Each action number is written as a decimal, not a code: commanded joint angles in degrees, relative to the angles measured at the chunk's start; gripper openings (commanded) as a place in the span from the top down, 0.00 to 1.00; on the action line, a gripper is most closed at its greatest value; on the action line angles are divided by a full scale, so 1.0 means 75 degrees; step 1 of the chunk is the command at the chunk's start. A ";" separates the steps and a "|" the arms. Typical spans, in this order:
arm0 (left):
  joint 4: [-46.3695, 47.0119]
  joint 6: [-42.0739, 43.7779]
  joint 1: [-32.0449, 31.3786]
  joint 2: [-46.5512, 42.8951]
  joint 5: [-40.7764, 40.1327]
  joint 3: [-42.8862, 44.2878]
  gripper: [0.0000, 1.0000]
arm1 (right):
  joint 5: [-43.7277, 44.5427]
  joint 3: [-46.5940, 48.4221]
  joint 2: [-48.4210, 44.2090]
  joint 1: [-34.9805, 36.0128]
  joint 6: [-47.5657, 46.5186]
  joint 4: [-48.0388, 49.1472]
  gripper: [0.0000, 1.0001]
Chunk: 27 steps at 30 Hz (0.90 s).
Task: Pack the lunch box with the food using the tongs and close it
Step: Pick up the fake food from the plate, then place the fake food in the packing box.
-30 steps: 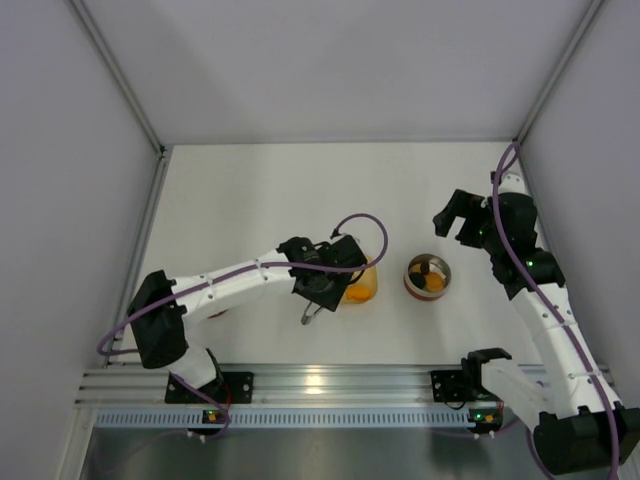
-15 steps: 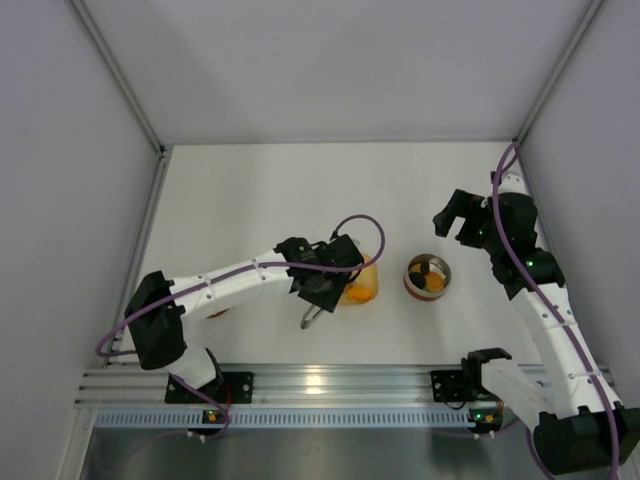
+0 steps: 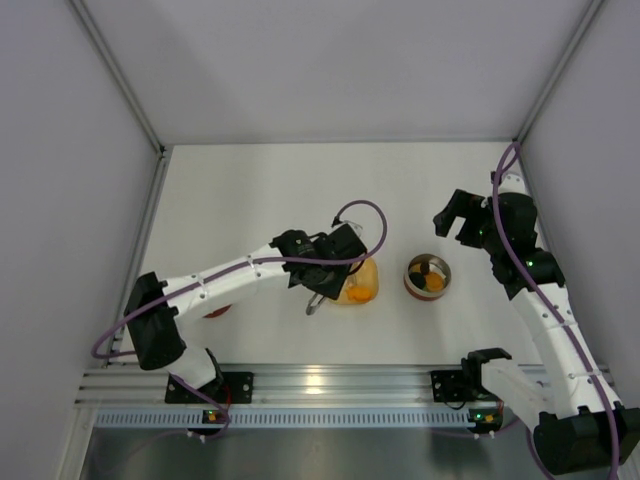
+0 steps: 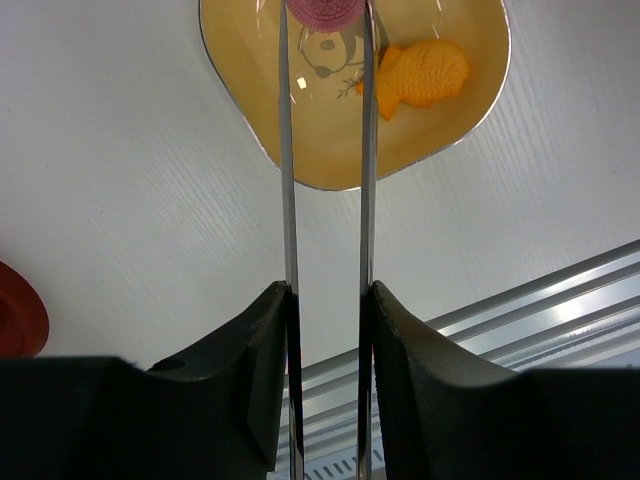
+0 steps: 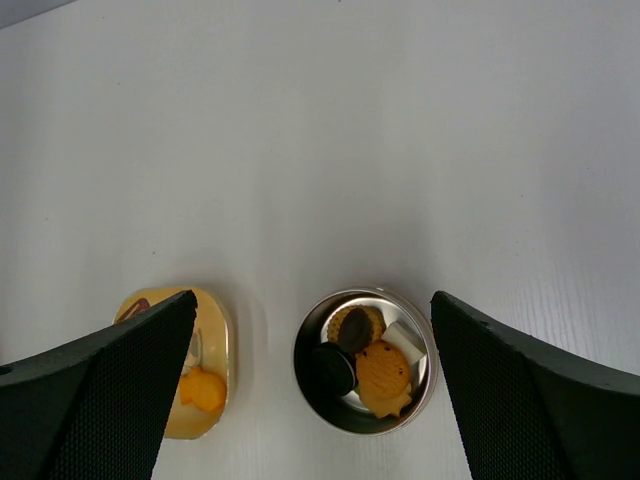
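Note:
My left gripper (image 4: 325, 300) is shut on the tongs (image 4: 285, 180). Their two silver arms reach out over the yellow dish (image 4: 420, 140) and flank a pink food piece (image 4: 322, 10) at the frame's top edge, where the tips are cut off. An orange fish-shaped piece (image 4: 425, 75) lies in the dish beside them. The lunch box (image 5: 300, 356) stands lidless to the right of the dish with several food pieces inside, among them a dark sandwich cookie (image 5: 333, 368) and an orange biscuit (image 5: 384, 377). My right gripper (image 5: 312, 300) hangs open high above it. The red lid (image 4: 15, 325) lies on the table to the left.
In the top view the yellow dish (image 3: 362, 290) and the lunch box (image 3: 409, 272) sit side by side at mid-table. The lid (image 3: 215, 312) peeks out under the left arm. An aluminium rail (image 3: 320, 380) runs along the near edge, and grey walls enclose three sides.
The left gripper has shifted slightly farther and rightward over the yellow dish, and the tongs' arms have drawn closer together. The right arm has not moved.

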 commanded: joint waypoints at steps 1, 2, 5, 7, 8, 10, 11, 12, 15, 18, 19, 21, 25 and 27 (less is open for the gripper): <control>0.0036 0.0082 0.0023 -0.0348 -0.0369 0.0469 0.60 | 0.0097 0.0261 -0.0100 -0.0017 -0.0116 0.0081 0.01; 0.0059 0.0105 0.0023 -0.0337 -0.0346 0.0528 0.60 | 0.0097 0.0261 -0.0100 -0.0005 -0.0092 0.0092 0.00; 0.0117 0.0210 0.0023 -0.0278 -0.0206 0.0773 0.61 | 0.0097 0.0261 -0.0112 -0.0005 -0.0092 0.0081 0.01; 0.0211 0.0292 0.0012 -0.0185 -0.0100 0.0938 0.61 | 0.0097 0.0284 -0.0123 -0.0017 -0.0092 0.0069 0.01; 0.0269 0.0374 0.0011 -0.0161 0.0040 0.1148 0.61 | 0.0097 0.0284 -0.0123 -0.0017 -0.0092 0.0069 0.01; 0.0363 0.0491 0.0000 -0.0009 0.0193 0.1371 0.62 | 0.0109 0.0296 -0.0135 -0.0017 -0.0092 0.0057 0.01; 0.0399 0.0538 -0.0012 0.0038 0.0356 0.1604 0.62 | 0.0097 0.0296 -0.0158 -0.0017 -0.0092 0.0034 0.01; 0.0422 0.0574 -0.0024 0.0108 0.0381 0.1711 0.62 | 0.0097 0.0296 -0.0159 -0.0017 -0.0092 0.0022 0.01; 0.0422 0.0749 -0.0211 0.0529 0.0416 0.2237 0.62 | 0.0097 0.0319 -0.0205 -0.0005 -0.0116 -0.0048 0.01; 0.0411 0.0890 -0.0515 0.0892 0.0474 0.2741 0.61 | 0.0320 0.0331 -0.0252 -0.0017 -0.0127 -0.0083 0.01; 0.0422 0.0948 -0.0574 0.0987 0.0498 0.2859 0.61 | 0.0343 0.0320 -0.0252 -0.0017 -0.0127 -0.0095 0.01; 0.0387 0.1007 -0.0772 0.1290 0.0521 0.3105 0.61 | 0.0332 0.0320 -0.0276 -0.0017 -0.0116 -0.0095 0.01; 0.0328 0.1113 -0.1090 0.1737 0.0533 0.3668 0.61 | 0.0343 0.0320 -0.0299 -0.0017 -0.0127 -0.0130 0.01; 0.0328 0.1113 -0.1195 0.1901 0.0568 0.3762 0.61 | 0.0355 0.0320 -0.0334 -0.0017 -0.0127 -0.0154 0.01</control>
